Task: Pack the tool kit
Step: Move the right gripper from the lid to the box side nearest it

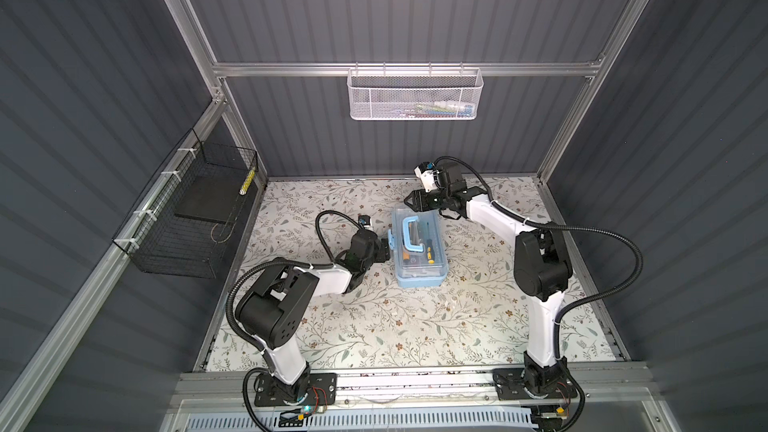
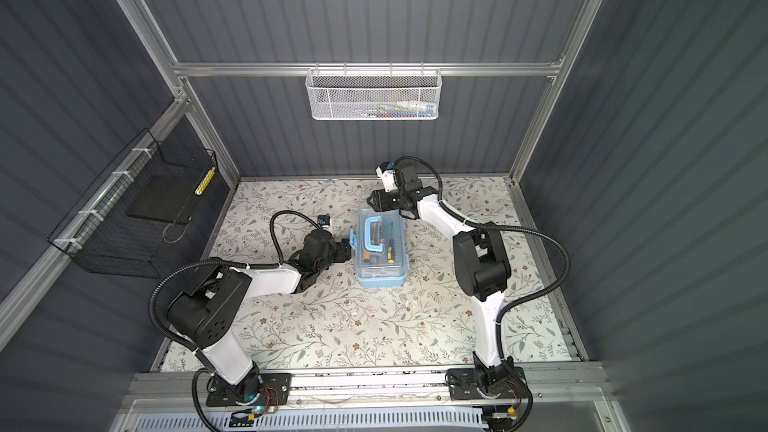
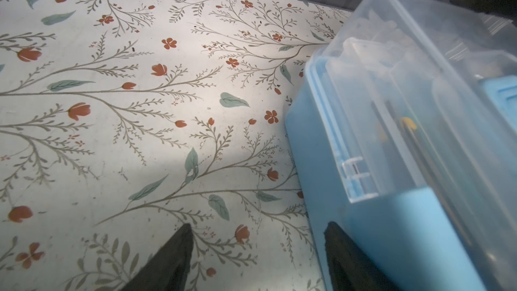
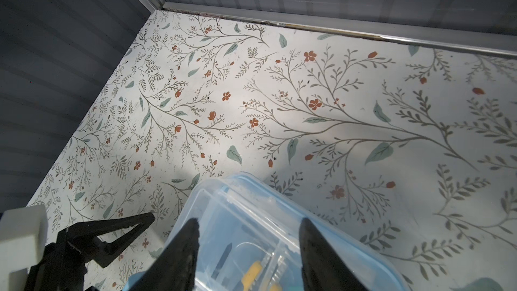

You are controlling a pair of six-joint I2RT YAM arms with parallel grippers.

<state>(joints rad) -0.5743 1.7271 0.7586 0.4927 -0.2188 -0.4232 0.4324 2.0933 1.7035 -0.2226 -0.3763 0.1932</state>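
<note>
1. Mid-table [image 1: 374, 326], on floral sheet: box [image 1: 419, 282], light-blue base, clear lid [image 1: 415, 218] down on top, long side running front to back, nearer back wall than front rail.
2. On lid: blue C-shaped handle [image 1: 404, 234], lying flat, left of lid's middle.
3. Through lid, in both top views: yellow-black screwdriver [image 1: 428, 252] inside, just right of handle; thin dark tools alongside, too blurred to name.
4. On box's left wall: light-blue latch [image 1: 391, 238], sticking outward; cannot tell whether fastened.
5. Left gripper [image 3: 258, 236]: low at box's left side, level with latch; jaws wide apart, holds nothing. Wrist view: one fingertip [image 3: 335, 247] against blue wall, touching or just shy, cannot tell; its mate over bare table.
6. Right gripper [image 4: 249, 233]: above box's far end, pointing toward left wall; jaws about half apart, grips nothing. Wrist view: both fingertips over lid's far corner, lid running on past each; cannot tell whether touching.
7. Same wrist view: left gripper's dark fingers left of box, near table level.
8. Back wall: white mesh basket [image 1: 374, 97] hung on rail, small coloured items inside, unreadable.
9. Left wall: black wire basket [image 1: 183, 255] tied to rail, dark flat pad [image 1: 208, 201] on its floor, yellow-white stick [image 1: 248, 182] in far corner.
10. Front rail: both arm bases bolted there, left arm folded low, right arm raised higher.
</note>
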